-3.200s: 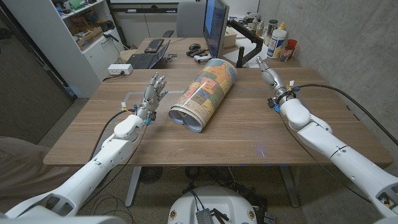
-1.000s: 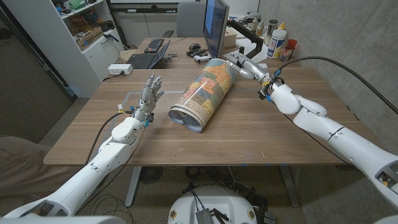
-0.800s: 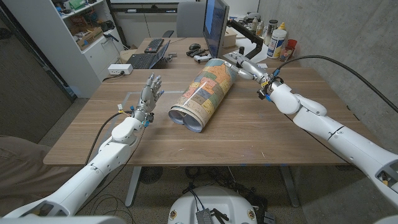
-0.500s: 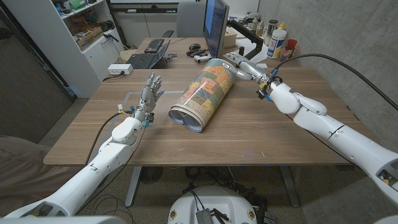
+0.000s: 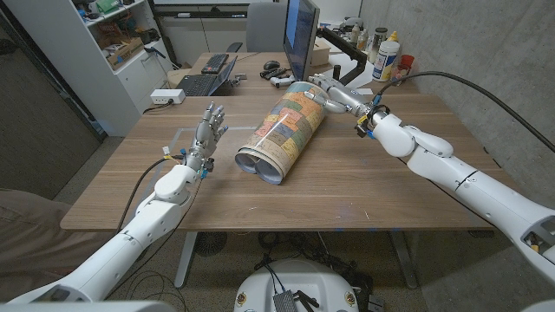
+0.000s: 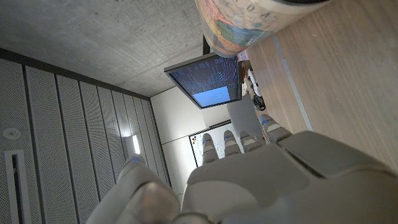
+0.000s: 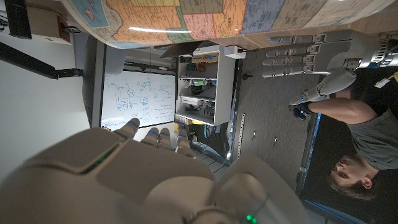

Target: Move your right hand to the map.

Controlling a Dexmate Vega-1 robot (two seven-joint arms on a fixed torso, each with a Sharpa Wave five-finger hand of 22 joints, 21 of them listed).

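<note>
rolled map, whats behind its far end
Behind the colourful rolled paper map stands a dark computer monitor with a lit blue screen. The right robot hand reaches in at that end. The monitor is held by a black arm to the right of the map.

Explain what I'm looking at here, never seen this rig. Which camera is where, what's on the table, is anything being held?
It is a two-armed robot standing at a wooden table, each arm ending in a many-fingered hand. The wide picture comes from a camera on its head, looking down; the other two come from cameras on each wrist and appear turned, so the room looks upside down. On the table lies one rolled map. The left hand stands upright beside the roll with fingers spread, holding nothing. The right hand reaches to the map's far end, fingers extended; whether it touches the map I cannot tell. Nothing is gripped. A monitor stands behind.
</note>
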